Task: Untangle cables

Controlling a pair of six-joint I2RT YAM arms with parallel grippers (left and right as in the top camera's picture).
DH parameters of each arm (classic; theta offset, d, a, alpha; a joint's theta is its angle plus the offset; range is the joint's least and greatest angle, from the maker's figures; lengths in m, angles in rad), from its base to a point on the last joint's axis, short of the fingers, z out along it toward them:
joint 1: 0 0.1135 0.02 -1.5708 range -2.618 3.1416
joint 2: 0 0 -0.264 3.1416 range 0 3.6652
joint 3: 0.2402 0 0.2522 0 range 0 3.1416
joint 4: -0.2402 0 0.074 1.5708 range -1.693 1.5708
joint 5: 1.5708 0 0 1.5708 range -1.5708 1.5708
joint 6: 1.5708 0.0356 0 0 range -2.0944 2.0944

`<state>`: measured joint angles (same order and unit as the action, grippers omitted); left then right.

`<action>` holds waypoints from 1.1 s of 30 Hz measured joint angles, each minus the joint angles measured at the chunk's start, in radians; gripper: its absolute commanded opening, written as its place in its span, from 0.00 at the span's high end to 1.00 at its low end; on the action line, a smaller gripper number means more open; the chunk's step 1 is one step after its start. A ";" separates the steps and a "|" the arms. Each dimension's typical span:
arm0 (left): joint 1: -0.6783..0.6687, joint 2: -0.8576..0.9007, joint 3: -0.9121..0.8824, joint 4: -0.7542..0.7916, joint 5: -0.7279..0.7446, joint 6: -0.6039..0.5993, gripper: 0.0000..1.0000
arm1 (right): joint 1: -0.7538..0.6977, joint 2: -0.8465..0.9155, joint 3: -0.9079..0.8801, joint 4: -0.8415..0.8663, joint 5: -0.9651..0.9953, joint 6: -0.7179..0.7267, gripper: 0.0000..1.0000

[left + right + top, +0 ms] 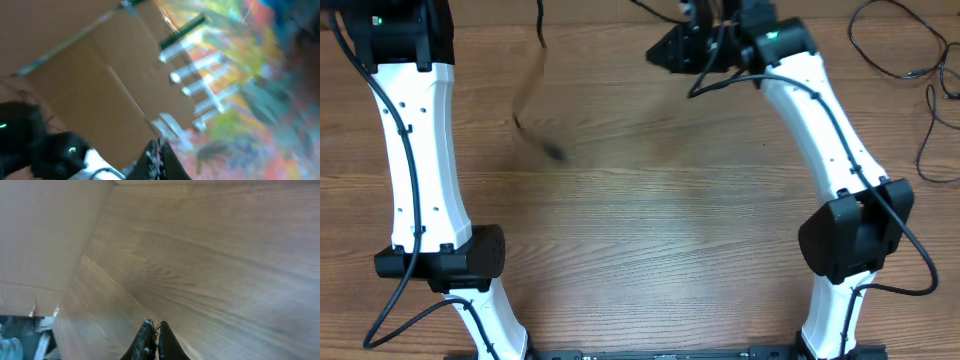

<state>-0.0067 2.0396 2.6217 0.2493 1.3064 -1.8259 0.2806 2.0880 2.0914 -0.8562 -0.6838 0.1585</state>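
Observation:
A thin black cable hangs from beyond the top edge of the overhead view, smeared by motion, its end low over the wooden table. What holds it is out of view. My right gripper is raised at the top centre, pointing left. In its wrist view the right gripper is shut, with no cable to be seen between the tips. My left gripper is shut, and I make out nothing between its pads. It is off the overhead view.
More thin black cords lie on the table at the far right. A cardboard box fills much of the left wrist view and borders the table in the right wrist view, the box on the left. Both arm bases stand at the near edge.

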 measured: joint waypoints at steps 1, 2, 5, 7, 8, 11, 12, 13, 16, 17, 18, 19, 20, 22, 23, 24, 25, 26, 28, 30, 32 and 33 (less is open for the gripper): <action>-0.004 -0.001 0.001 -0.074 0.006 0.056 0.96 | -0.012 0.000 0.004 -0.001 -0.010 -0.044 0.96; -0.007 -0.001 0.002 -0.161 0.012 0.125 0.96 | -0.016 0.000 0.007 -0.001 -0.013 -0.061 0.95; -0.015 -0.002 0.005 -0.491 -0.013 0.393 0.96 | -0.025 -0.013 0.036 -0.001 -0.017 -0.185 0.93; -0.020 -0.001 0.003 -0.709 -0.089 0.590 0.96 | -0.024 -0.032 0.053 -0.001 -0.010 -0.250 0.91; -0.023 -0.001 0.002 -0.786 -0.135 0.673 0.96 | -0.023 -0.048 0.063 0.003 0.004 -0.293 0.90; -0.040 -0.001 0.002 -1.018 -0.394 0.911 0.96 | -0.016 -0.111 0.081 0.023 0.061 -0.377 0.82; -0.049 -0.001 0.002 -1.061 -0.487 0.975 0.96 | -0.014 -0.129 0.087 0.031 0.079 -0.392 0.63; -0.065 -0.001 0.002 -1.089 -0.587 1.036 0.96 | -0.011 -0.149 0.092 0.035 0.098 -0.404 0.42; -0.132 -0.001 0.002 -1.094 -0.821 1.182 0.96 | -0.010 -0.188 0.108 0.037 0.138 -0.463 0.00; -0.151 -0.001 0.002 -1.094 -0.875 1.211 0.96 | -0.010 -0.189 0.108 0.037 0.145 -0.485 0.00; -0.167 -0.001 0.002 -1.096 -0.926 1.234 0.96 | -0.010 -0.189 0.108 0.039 0.159 -0.517 0.00; -0.187 -0.001 0.002 -1.105 -0.987 1.259 0.96 | -0.010 -0.187 0.108 0.044 0.186 -0.556 0.00; -0.207 -0.001 0.002 -1.126 -1.072 1.288 0.96 | -0.010 -0.181 0.108 0.079 0.255 -0.618 0.00; -0.208 -0.001 0.003 -1.146 -1.123 1.307 0.96 | -0.009 -0.176 0.105 0.189 0.389 -0.658 0.00; -0.203 -0.001 0.003 -1.159 -1.146 1.312 0.96 | -0.010 -0.173 0.106 0.232 0.446 -0.666 0.00; -0.198 -0.001 0.003 -1.169 -1.164 1.315 0.96 | -0.013 -0.172 0.106 0.262 0.511 -0.673 0.00; -0.193 -0.001 0.003 -1.174 -1.179 1.318 0.96 | -0.019 -0.170 0.106 0.288 0.568 -0.669 0.00; -0.189 -0.001 0.003 -1.178 -1.191 1.322 0.96 | -0.029 -0.170 0.106 0.298 0.614 -0.658 0.00; -0.180 -0.001 0.003 -1.178 -1.212 1.329 0.96 | -0.060 -0.168 0.106 0.298 0.690 -0.631 0.00; -0.179 -0.001 0.003 -1.179 -1.226 1.332 0.96 | -0.087 -0.165 0.106 0.306 0.748 -0.613 0.00; -0.179 -0.001 0.003 -1.183 -1.233 1.332 0.96 | -0.119 -0.158 0.106 0.322 0.836 -0.575 0.00; -0.179 -0.001 0.003 -1.186 -1.236 1.332 0.96 | -0.136 -0.153 0.106 0.320 0.875 -0.550 0.00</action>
<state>-0.1856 2.0384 2.6244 -0.9367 0.0708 -0.4938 0.1448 1.9354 2.1971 -0.5362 0.1917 -0.3916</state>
